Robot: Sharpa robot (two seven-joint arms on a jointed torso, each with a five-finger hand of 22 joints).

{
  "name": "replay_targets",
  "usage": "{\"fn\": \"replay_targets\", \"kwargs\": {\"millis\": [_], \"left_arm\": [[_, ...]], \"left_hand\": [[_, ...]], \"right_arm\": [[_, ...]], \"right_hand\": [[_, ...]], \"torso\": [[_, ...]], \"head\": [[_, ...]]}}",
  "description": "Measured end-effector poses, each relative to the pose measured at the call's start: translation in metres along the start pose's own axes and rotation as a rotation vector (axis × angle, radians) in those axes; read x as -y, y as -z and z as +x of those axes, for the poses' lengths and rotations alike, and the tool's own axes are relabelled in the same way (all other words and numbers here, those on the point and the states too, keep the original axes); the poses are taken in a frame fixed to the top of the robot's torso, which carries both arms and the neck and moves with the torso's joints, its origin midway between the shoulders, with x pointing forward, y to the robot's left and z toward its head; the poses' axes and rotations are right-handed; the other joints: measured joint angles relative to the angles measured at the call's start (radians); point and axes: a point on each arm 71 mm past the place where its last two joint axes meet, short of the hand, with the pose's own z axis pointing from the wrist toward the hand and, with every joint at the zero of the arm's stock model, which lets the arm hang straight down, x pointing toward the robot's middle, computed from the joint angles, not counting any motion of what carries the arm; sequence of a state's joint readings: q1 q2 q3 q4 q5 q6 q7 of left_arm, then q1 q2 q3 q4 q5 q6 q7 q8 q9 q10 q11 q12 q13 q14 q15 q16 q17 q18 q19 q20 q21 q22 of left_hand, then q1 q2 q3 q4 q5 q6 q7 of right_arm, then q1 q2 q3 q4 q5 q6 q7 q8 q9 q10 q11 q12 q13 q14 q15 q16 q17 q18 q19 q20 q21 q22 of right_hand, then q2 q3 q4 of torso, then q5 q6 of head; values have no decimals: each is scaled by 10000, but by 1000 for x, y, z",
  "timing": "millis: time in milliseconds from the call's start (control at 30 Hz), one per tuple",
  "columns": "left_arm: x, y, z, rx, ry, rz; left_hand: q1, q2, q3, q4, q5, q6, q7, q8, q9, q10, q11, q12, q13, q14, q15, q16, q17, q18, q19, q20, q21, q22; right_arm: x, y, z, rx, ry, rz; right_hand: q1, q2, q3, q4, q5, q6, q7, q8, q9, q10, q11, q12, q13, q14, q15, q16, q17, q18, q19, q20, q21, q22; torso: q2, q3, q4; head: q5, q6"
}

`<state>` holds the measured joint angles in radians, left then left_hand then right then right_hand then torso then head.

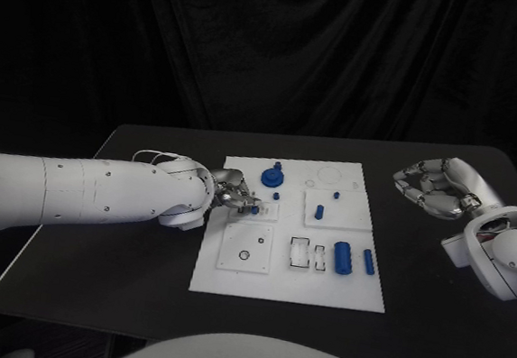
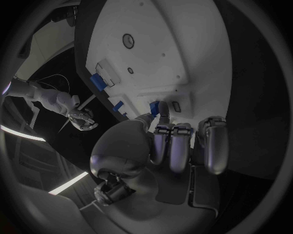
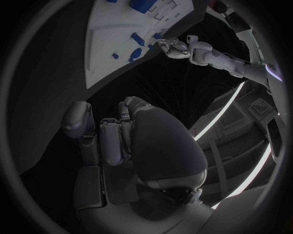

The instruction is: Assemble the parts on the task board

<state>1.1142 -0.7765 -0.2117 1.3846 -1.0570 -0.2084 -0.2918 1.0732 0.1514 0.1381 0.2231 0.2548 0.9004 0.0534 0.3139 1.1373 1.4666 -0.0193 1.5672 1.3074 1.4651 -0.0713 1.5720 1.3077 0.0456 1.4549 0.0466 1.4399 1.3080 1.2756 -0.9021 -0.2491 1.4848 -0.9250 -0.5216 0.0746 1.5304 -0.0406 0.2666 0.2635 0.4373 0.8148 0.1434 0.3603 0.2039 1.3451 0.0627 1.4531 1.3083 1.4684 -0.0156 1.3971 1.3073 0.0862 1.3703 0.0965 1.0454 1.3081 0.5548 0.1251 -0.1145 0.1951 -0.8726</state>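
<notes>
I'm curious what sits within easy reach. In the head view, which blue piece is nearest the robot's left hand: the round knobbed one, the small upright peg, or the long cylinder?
From the left hand:
1. Round blue knobbed piece, beside it at the board's far edge.
2. Small blue upright peg, mid-board.
3. Long blue cylinder, nearer right side.

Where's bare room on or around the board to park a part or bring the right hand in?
Bare table lies between the task board and the right hand, and along the near edge. The board's near strip is bare too. It is crowded at the board's far-left corner, where the left hand sits by the blue parts.
</notes>
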Motion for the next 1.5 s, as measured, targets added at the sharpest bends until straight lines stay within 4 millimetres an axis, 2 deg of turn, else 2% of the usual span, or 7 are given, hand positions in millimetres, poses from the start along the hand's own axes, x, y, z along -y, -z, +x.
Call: {"fn": "replay_targets", "kwargs": {"millis": [400, 700, 1067, 1267, 1333, 1433, 1500], "left_arm": [[1, -1, 1, -165, -55, -20], [2, -3, 1, -217, -83, -38], [6, -5, 0, -218, -85, 69], [8, -7, 0, -202, -91, 102], [8, -7, 0, -196, -93, 111], [8, -8, -1, -183, -94, 118], [8, -8, -1, -175, -95, 118]], "left_hand": [[5, -8, 60, -38, 0, -36, 36, -3, -10, 0, 0, 0, 0, 0, 0, 0, -1, 0, 0, 0, -39, -2], [166, -90, 575, -162, -2, -36, 37, -48, -60, 0, 0, 0, 0, 0, 0, 0, -1, 0, -35, 35, -78, -3], [370, -207, 2108, -699, -535, -36, 37, -103, -88, 0, 0, 0, 0, 0, 0, 0, -2, 0, -35, 35, -124, -4], [112, -480, 3173, -1039, -810, -36, 77, -101, -45, 0, 0, 0, 0, 35, 36, 0, -2, 0, -35, 35, -156, -4], [107, -485, 3295, -1057, -818, -37, 84, -101, -22, 0, 0, 0, -1, 35, 36, 0, -2, 0, -35, 35, -192, -4], [1, -591, 3639, -1154, -898, -37, 115, -101, 22, 0, 0, 0, -1, 33, 38, 0, -2, 0, -35, 35, -197, -4], [-12, -604, 3806, -1181, -938, -41, 116, -101, 40, 0, 0, 0, 0, 10, 61, 0, -2, 0, -35, 35, -197, -4]], "right_arm": [[0, 0, 0, -11, -1, 7], [0, 0, 1, -26, -3, 14], [0, 0, 1, -51, -7, 16], [0, 0, 2, -75, -12, 22], [0, 0, 2, -81, -13, 23], [0, 0, 2, -89, -14, 28], [0, 0, 2, -94, -15, 30]], "right_hand": [[0, 0, 0, 0, 0, 0, 0, 40, 0, -36, -37, 0, 0, 0, 0, -63, 0, 0, 0, 0, 0, -2], [0, 0, 0, 0, -1, 0, 0, 40, 1, -36, -37, 0, 0, 0, 0, -63, 0, -1, 0, 0, -37, -3], [0, 0, 28, -29, 37, 0, 0, 39, 1, -36, -37, 0, 0, 0, 0, -63, 0, 0, 0, 1, -37, -4], [0, 0, 28, -29, 37, 0, 0, 39, 1, -36, -37, 0, -9, 0, 0, -63, 0, -1, 1, 0, -37, -5], [0, 0, 28, -29, 37, 0, 0, 39, 1, -36, -37, 0, -9, 0, 0, -63, 0, -1, 0, 0, -37, -5], [0, 0, 57, 0, 37, 0, 0, 75, 1, -36, -37, 0, -9, 0, 0, -63, 0, 162, -35, -34, -37, -5], [0, 0, 73, -18, 37, -29, -29, 75, -2, -36, -37, 0, -13, 0, 0, -62, 0, 162, -35, -35, -37, -5]], "torso": [[-2, 1, -3], [-4, 6, -3], [-3, 6, -6], [-2, 5, -8], [2, 5, -7], [4, 4, -7], [7, 3, -5]], "head": [[13, 0], [6, 0], [26, 0], [35, 0], [35, 0], [35, 0], [36, 0]]}}
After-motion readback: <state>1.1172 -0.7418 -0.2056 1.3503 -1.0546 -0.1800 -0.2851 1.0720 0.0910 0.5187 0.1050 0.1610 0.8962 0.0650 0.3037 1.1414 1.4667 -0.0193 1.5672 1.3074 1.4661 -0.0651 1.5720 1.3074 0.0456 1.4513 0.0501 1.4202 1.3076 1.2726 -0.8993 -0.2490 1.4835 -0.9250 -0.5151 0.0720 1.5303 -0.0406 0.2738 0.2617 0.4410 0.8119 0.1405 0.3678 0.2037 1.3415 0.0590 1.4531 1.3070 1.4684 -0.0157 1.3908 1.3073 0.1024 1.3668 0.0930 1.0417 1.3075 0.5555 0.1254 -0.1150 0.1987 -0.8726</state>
